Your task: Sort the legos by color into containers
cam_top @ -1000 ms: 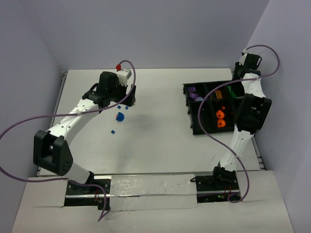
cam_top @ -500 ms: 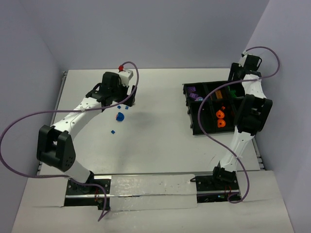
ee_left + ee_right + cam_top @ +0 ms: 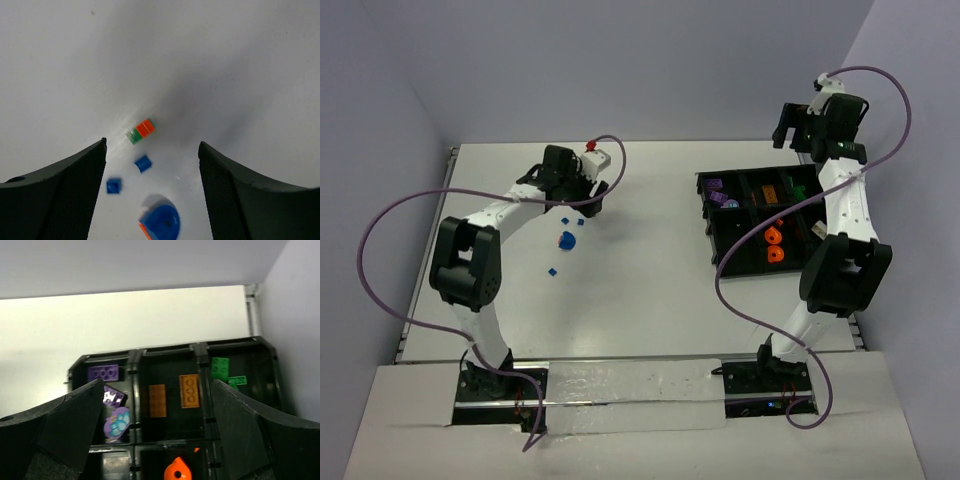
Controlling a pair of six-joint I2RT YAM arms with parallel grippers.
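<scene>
Open table (image 3: 640, 230) between blue legos (image 3: 566, 240) and tray (image 3: 708, 222); thin dividers (image 3: 134, 390) split tray compartments.

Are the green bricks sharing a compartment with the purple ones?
No, the green bricks and the purple bricks lie in separate compartments of the tray, with the brown bricks' compartment between them.

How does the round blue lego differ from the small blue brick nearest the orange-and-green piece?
The round blue lego is larger and rounded; the small blue brick is square. The round lego shows orange at its edge; the brick is all blue. Both lie loose on the table.
</scene>
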